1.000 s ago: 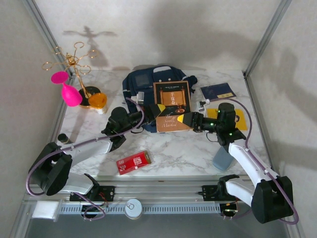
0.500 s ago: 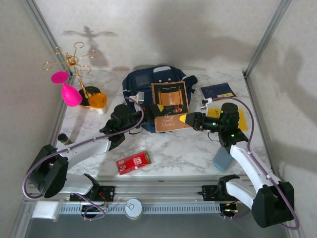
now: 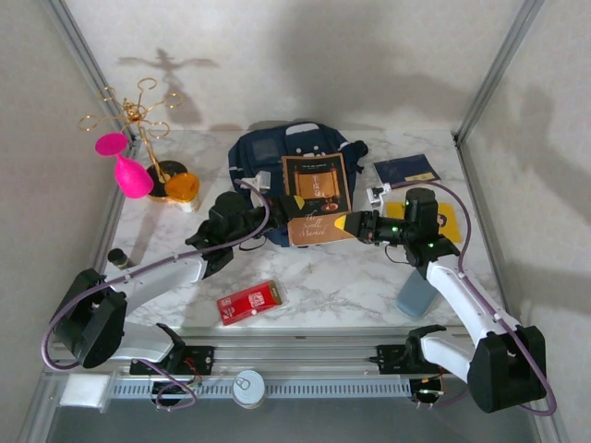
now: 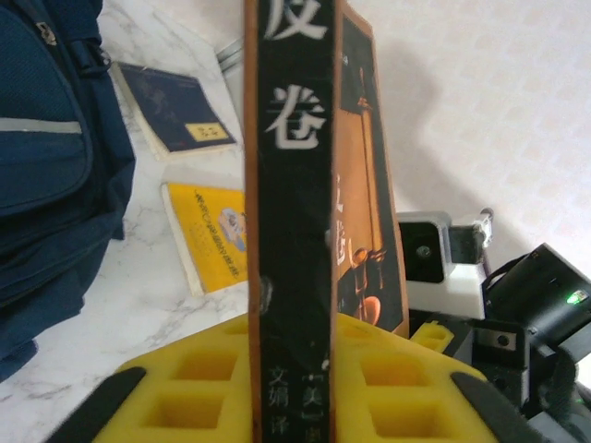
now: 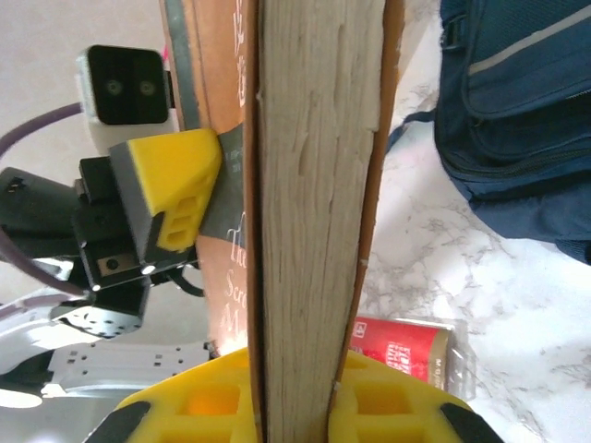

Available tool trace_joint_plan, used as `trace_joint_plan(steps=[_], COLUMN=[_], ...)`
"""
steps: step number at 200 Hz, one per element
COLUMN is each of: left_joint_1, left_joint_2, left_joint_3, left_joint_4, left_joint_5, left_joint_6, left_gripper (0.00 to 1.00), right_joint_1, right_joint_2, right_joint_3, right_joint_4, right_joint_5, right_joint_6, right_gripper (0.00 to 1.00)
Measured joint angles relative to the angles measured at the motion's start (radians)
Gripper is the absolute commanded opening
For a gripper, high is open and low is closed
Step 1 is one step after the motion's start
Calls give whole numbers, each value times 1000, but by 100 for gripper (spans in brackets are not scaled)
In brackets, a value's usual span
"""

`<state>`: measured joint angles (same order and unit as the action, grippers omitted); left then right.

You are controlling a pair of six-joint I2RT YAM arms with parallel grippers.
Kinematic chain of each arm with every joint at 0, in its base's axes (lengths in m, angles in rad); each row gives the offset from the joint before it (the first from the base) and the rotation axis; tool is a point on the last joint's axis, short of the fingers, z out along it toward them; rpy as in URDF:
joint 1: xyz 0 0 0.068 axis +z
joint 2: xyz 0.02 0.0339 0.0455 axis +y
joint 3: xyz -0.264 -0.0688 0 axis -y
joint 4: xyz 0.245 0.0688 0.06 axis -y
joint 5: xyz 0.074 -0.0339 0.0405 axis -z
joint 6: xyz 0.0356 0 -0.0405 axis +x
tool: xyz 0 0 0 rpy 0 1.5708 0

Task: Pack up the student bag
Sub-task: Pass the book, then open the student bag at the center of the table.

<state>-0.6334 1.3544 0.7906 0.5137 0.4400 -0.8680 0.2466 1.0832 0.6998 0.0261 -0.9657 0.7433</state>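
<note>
L gripper [image 3: 295, 204], R gripper [image 3: 343, 222] prob. clamped.

That brown hardcover book [image 3: 317, 198] blocks a good chunk of the navy-blue striped fabric backpack [image 3: 263, 152], and its cover lettering is only partly readable. Both wrist views crop the book top and bottom.

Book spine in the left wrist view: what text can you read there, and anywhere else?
"皮卷": large white characters on the black spine of the book, top cut off.
"文娟 译": small, low on that spine; uncertain.
Cover script, top view: "The Scroll Marked".
Red box, yellow booklet, navy booklet: print too small to read.
</note>
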Motion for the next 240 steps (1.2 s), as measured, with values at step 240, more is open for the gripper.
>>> trace_joint_plan(steps=[240], left_joint_1=[-88], left_joint_2=[686], left_joint_3=[790], left_joint_4=[-956], left_joint_5=[-358], left_joint_6=[974], left_gripper=[47], right_joint_1=[-393], right_joint_2=[-2], right_joint_3=[-39], right_joint_4=[-344], right_joint_5=[305], right_joint_6=[-130], right_gripper=[0])
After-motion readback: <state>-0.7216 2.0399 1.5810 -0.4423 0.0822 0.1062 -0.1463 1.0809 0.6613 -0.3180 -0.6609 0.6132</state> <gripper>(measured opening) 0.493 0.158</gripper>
